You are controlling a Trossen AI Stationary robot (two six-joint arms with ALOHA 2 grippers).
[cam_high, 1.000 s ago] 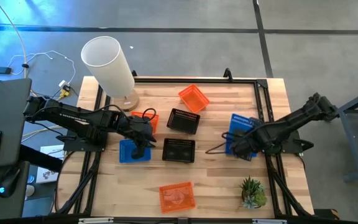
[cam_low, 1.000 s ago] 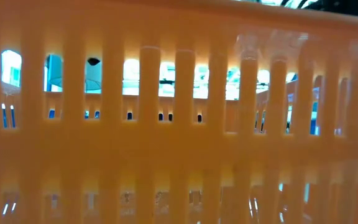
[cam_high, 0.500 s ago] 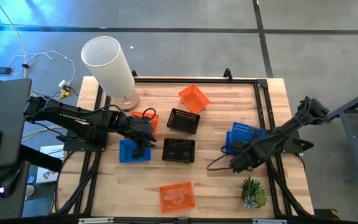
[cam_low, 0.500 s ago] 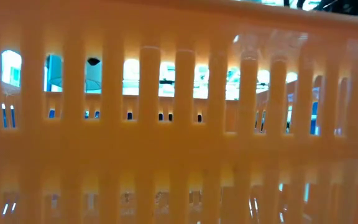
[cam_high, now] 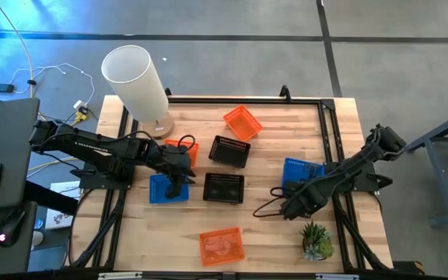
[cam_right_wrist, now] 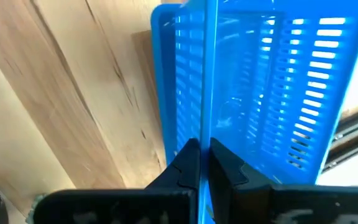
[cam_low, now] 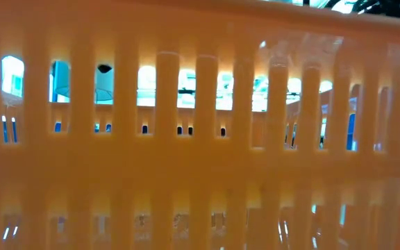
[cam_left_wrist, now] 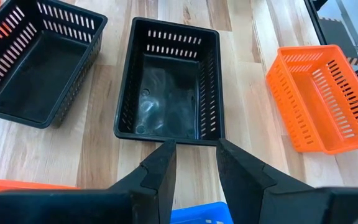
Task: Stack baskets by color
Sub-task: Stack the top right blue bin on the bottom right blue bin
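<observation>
My right gripper (cam_high: 289, 201) (cam_right_wrist: 204, 146) is shut on a blue basket (cam_high: 303, 169) at the table's right side. My left gripper (cam_high: 174, 180) (cam_left_wrist: 194, 149) hovers open and empty over another blue basket (cam_high: 162, 190) (cam_left_wrist: 199, 214), facing a black basket (cam_high: 224, 187) (cam_left_wrist: 169, 93). A second black basket (cam_high: 229, 151) (cam_left_wrist: 33, 68) lies beyond it. Orange baskets lie at the far middle (cam_high: 242, 122), beside the left arm (cam_high: 187, 148) and near the front edge (cam_high: 220, 246) (cam_left_wrist: 319, 99). That last one's slotted wall (cam_low: 200, 139) fills the low view. My right gripper pinches the blue basket's thin wall (cam_right_wrist: 205, 118), seen edge-on, between its two fingers. The fingers come steeply from above. The basket looks tipped away from the fingers, over a third blue basket; whether its bottom rests on that one I cannot tell.
A tall white cylinder (cam_high: 137, 82) stands at the far left corner. A small green plant (cam_high: 316, 241) stands at the near right, close to my right gripper. Black rails (cam_high: 329, 140) frame the table.
My right gripper, still shut, has moved toward the table's near edge and slightly left, sinking a little. The blue basket has shifted with it, its far edge now nearer. My left arm has kept still.
</observation>
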